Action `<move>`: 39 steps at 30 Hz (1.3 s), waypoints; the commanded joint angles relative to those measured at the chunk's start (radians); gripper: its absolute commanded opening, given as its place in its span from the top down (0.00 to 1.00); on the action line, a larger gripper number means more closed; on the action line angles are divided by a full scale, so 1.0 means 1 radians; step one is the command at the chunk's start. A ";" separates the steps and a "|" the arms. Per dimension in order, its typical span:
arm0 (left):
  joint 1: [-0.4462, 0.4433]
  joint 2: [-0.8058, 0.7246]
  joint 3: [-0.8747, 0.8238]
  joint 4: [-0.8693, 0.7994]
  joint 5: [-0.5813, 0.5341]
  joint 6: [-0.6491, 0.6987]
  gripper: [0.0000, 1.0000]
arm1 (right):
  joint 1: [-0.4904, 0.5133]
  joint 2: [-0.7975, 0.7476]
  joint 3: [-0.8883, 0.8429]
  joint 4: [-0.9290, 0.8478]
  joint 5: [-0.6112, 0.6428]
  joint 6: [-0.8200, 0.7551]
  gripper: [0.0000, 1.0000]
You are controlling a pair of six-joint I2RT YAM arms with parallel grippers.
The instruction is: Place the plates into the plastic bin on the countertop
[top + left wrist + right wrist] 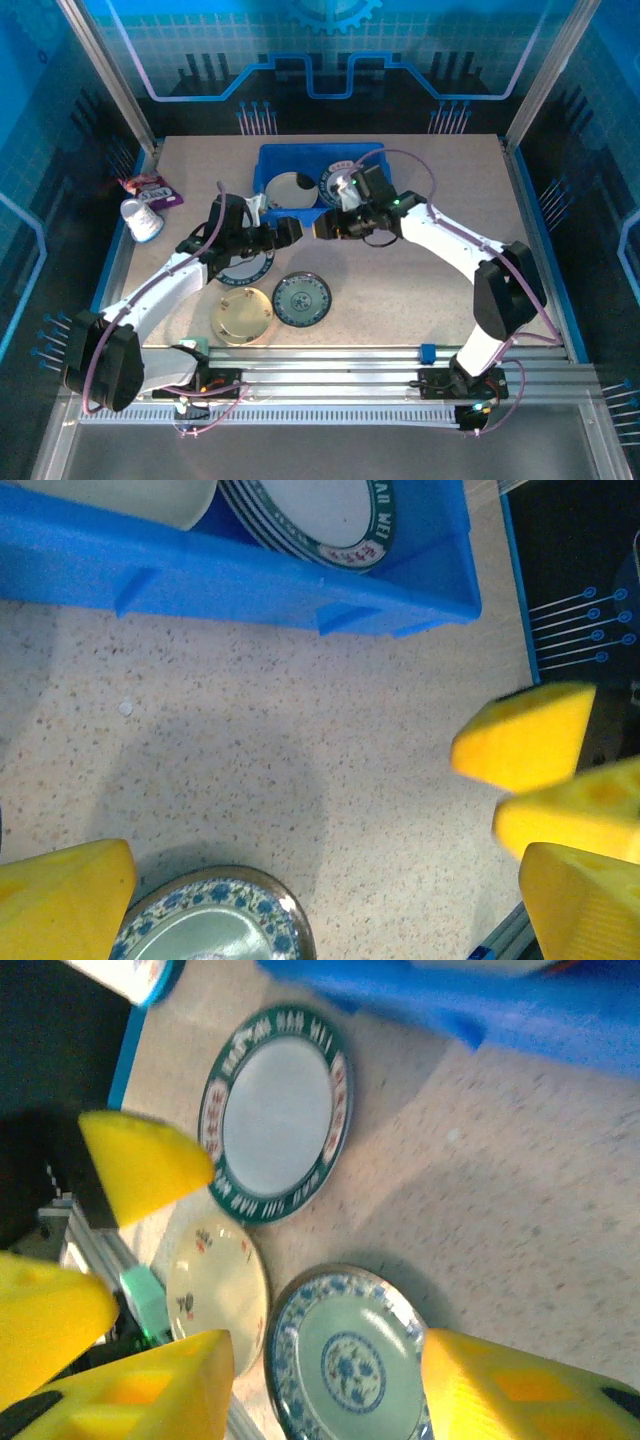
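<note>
Top external view: two round plates, one white and one dark-rimmed, lie in the rectangular bright blue plastic bin at the far middle of the beige speckled countertop. Nearer lie a green-rimmed white plate, a teal-patterned plate and a cream-gold plate. The left gripper and right gripper face each other just before the bin, both with jaws apart and empty.
</note>
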 commanded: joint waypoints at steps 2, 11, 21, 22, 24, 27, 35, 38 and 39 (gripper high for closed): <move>-0.012 -0.026 -0.024 -0.002 -0.007 -0.004 0.01 | 0.037 -0.016 -0.069 0.037 -0.061 -0.020 0.57; -0.023 -0.032 -0.040 -0.025 0.020 -0.015 0.01 | 0.078 0.087 -0.082 -0.017 -0.045 -0.044 0.55; -0.026 -0.075 -0.121 -0.032 0.012 -0.030 0.01 | 0.081 0.124 -0.118 -0.124 0.018 -0.094 0.54; -0.026 -0.076 -0.128 -0.025 0.010 -0.034 0.01 | 0.081 0.132 -0.123 -0.127 0.017 -0.097 0.54; -0.025 -0.074 -0.135 -0.010 0.009 -0.043 0.01 | 0.081 0.148 -0.133 -0.128 0.008 -0.102 0.55; -0.025 -0.070 -0.143 0.005 0.010 -0.053 0.01 | 0.079 0.159 -0.158 -0.110 -0.002 -0.097 0.55; -0.026 -0.066 -0.150 0.014 0.007 -0.059 0.01 | 0.072 0.194 -0.181 -0.076 -0.061 -0.101 0.57; -0.026 -0.065 -0.154 0.022 0.004 -0.059 0.01 | 0.069 0.210 -0.185 -0.052 -0.098 -0.100 0.58; -0.026 -0.063 -0.155 0.021 0.004 -0.058 0.01 | 0.068 0.216 -0.184 -0.049 -0.103 -0.099 0.59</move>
